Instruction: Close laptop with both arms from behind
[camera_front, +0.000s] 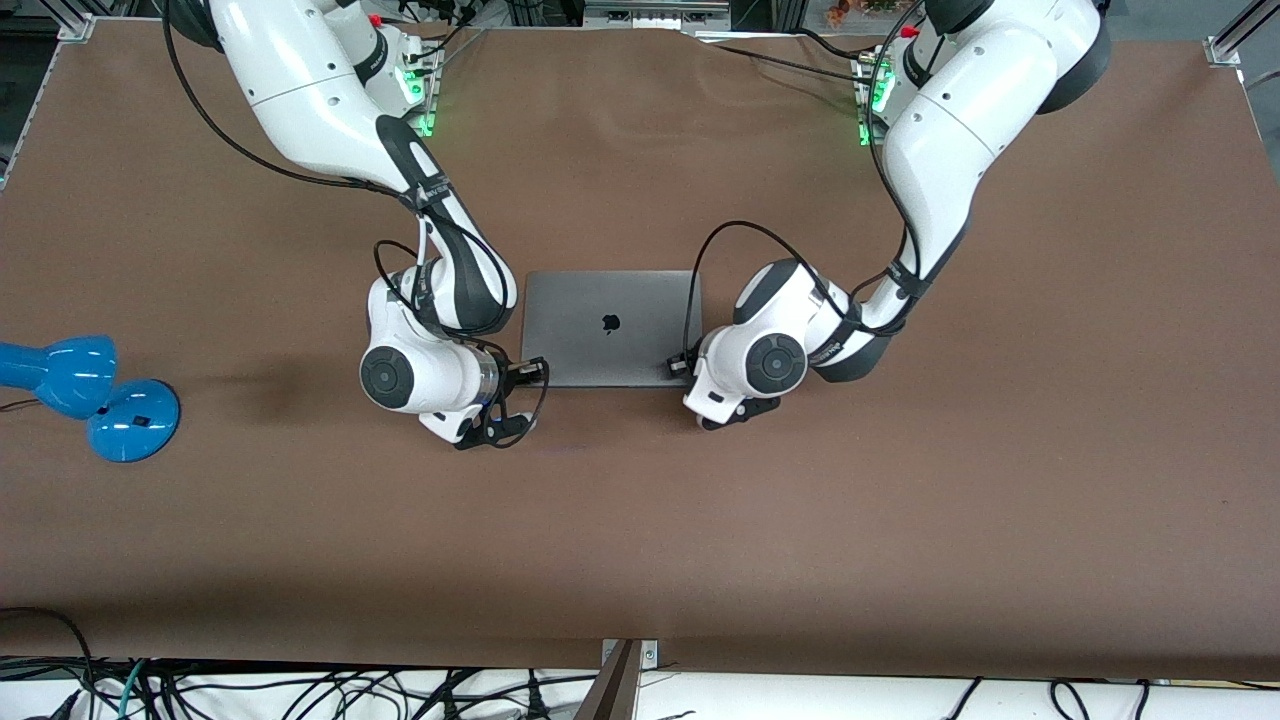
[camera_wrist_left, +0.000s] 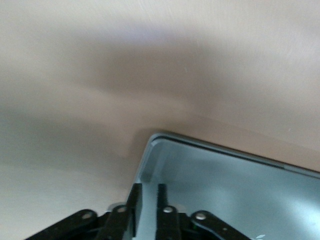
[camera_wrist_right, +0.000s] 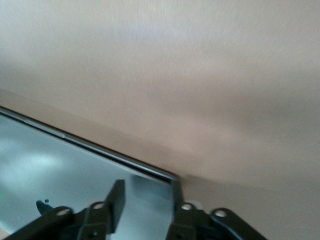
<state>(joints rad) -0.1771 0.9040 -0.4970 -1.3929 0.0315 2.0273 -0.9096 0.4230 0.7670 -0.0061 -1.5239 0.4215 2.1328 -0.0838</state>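
Observation:
The space-grey laptop (camera_front: 590, 345) lies in the middle of the table with its lid down flat and the dark apple logo facing up. My left gripper (camera_front: 682, 366) is moving at the lid's corner nearest the front camera, toward the left arm's end. In the left wrist view (camera_wrist_left: 147, 189) its fingers stand a narrow gap apart over the lid's corner (camera_wrist_left: 225, 190), holding nothing. My right gripper (camera_front: 535, 375) is at the other corner nearest the front camera. In the right wrist view (camera_wrist_right: 147, 185) it is open, one finger over the lid (camera_wrist_right: 50, 170) and one at its edge.
A blue lamp (camera_front: 100, 395) lies at the right arm's end of the table, well away from the laptop. The brown table top (camera_front: 640, 520) stretches toward the front camera. Cables hang below the table's front edge.

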